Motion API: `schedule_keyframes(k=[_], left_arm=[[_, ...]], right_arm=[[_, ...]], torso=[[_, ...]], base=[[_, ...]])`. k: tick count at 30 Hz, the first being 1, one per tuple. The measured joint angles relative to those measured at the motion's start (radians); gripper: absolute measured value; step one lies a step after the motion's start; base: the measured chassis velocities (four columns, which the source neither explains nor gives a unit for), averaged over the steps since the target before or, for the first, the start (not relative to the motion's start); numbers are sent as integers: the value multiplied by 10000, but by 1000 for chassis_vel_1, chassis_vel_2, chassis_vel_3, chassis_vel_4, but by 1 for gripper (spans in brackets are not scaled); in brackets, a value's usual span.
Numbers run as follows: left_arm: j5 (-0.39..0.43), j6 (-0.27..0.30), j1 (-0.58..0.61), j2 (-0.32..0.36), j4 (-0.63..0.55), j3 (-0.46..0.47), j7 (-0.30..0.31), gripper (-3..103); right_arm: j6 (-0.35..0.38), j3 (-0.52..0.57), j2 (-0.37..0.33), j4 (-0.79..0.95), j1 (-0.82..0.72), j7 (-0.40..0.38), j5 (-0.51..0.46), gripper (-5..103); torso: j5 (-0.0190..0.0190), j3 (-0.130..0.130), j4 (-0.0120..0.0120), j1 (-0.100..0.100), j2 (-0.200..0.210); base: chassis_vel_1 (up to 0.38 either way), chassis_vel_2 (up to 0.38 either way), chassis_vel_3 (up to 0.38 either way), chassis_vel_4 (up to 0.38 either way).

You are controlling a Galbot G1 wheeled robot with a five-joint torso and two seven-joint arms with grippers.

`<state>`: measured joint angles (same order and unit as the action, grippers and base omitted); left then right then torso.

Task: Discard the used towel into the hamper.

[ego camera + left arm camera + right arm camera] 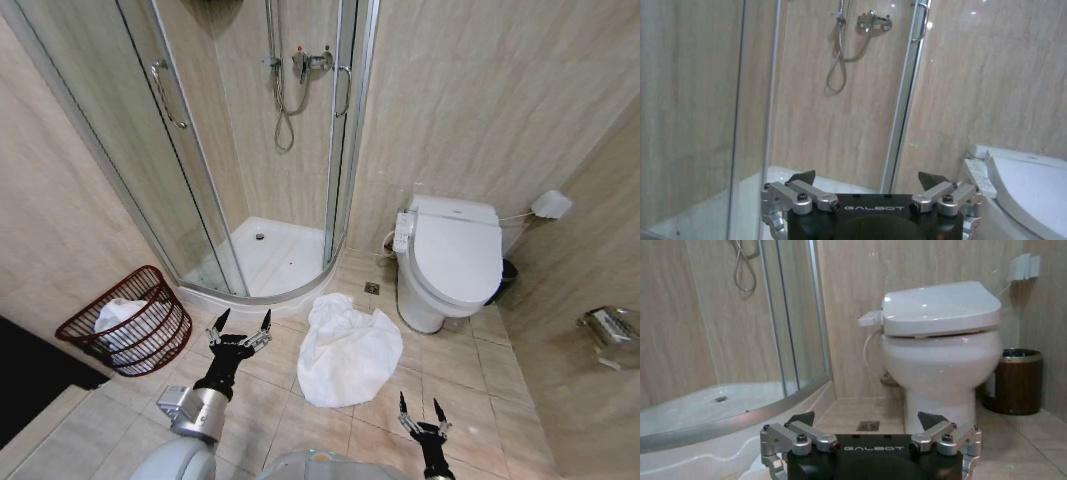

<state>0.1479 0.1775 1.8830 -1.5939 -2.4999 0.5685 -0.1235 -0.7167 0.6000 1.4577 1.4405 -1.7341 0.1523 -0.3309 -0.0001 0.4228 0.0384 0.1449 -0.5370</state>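
Beige tiled walls [470,90] and floor [450,380]. A glass corner shower [250,130] with a white tray [275,255], hose and tap fills the far corner. A white toilet [450,260] stands against the wall right of it, a floor drain [372,288] between them, a small brown bin [1017,381] beside the toilet.

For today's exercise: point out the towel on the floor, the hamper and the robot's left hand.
towel [348,352], head view, middle of the white cloth.
hamper [172,330], head view, woven side wall.
left hand [241,322], head view, midway between its open fingertips.
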Motion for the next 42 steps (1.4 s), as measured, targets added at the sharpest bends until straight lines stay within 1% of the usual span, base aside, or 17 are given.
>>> schedule_keyframes(k=[3,5,6,9,12,15,18,21,24,27,28,31,32,35,36,39,42], left_arm=[[0,-1,0,-1,0,0,0,100],[-1,-1,0,-1,-1,0,0,100],[-1,0,-1,-1,0,0,0,100],[-1,0,-1,-1,0,0,0,100],[0,0,-2,-1,0,0,0,100],[-1,-1,-1,-1,0,0,0,100],[0,-1,-1,0,0,0,0,100],[0,0,-1,0,0,0,0,100],[0,0,-1,-1,0,0,0,100],[0,0,-1,0,0,0,0,100],[0,0,-1,0,0,0,0,100],[-1,0,-1,-1,0,0,0,100],[-1,0,-1,-1,0,0,0,100],[0,0,-1,0,-1,0,0,100],[0,0,-1,0,-1,0,0,100],[-1,0,-1,0,0,0,0,100],[0,0,-1,0,0,0,0,100]], right_arm=[[-427,4,15,-256,147,244,-144,100],[-490,4,20,-295,167,277,-159,100],[-508,5,19,-315,171,285,-161,100],[-510,11,17,-392,220,299,-143,100],[-453,77,-13,-540,353,306,-129,100],[-94,313,-137,-930,716,341,-162,100],[62,372,-243,-1126,819,354,-228,100],[91,402,-298,-1319,925,379,-160,100],[88,426,-401,-1504,1123,566,-95,100],[242,431,-625,-1524,1373,1018,-243,100],[242,431,-625,-1524,1373,1018,-243,100],[273,437,-876,-1582,1701,1757,-351,100],[273,437,-876,-1582,1701,1757,-351,100],[438,388,-1092,-1753,1981,2359,-624,100],[438,388,-1092,-1753,1981,2359,-624,100],[935,487,-1164,-2083,2462,3379,-1111,100],[1146,592,-1018,-2254,2833,3503,-1054,100]], torso=[[2,-68,1,-44,116],[3,-88,1,-56,151],[-3,-102,1,-66,181],[1,-153,0,-103,272],[1,-206,0,-145,358],[1,-317,1,-228,538],[0,-388,0,-264,648],[1,-449,-1,-308,757],[3,-508,-1,-346,859],[-2,-596,-1,-411,1013],[-2,-596,-1,-411,1013],[1,-717,0,-474,1196],[1,-717,0,-474,1196],[2,-808,-1,-526,1334],[2,-808,-1,-526,1334],[-1,-925,-1,-590,1519],[3,-989,2,-631,1621]], base=[[-92,117,101,-110],[-111,127,115,-128],[-134,115,116,-133],[-114,54,80,-94],[-8,10,10,-17],[21,-7,-15,9],[21,-7,-15,9],[0,0,0,0],[0,0,0,0],[0,0,0,0],[0,0,0,0],[25,21,30,36],[55,31,45,52],[63,46,51,69],[61,44,58,78],[73,72,67,83],[80,86,88,80]])
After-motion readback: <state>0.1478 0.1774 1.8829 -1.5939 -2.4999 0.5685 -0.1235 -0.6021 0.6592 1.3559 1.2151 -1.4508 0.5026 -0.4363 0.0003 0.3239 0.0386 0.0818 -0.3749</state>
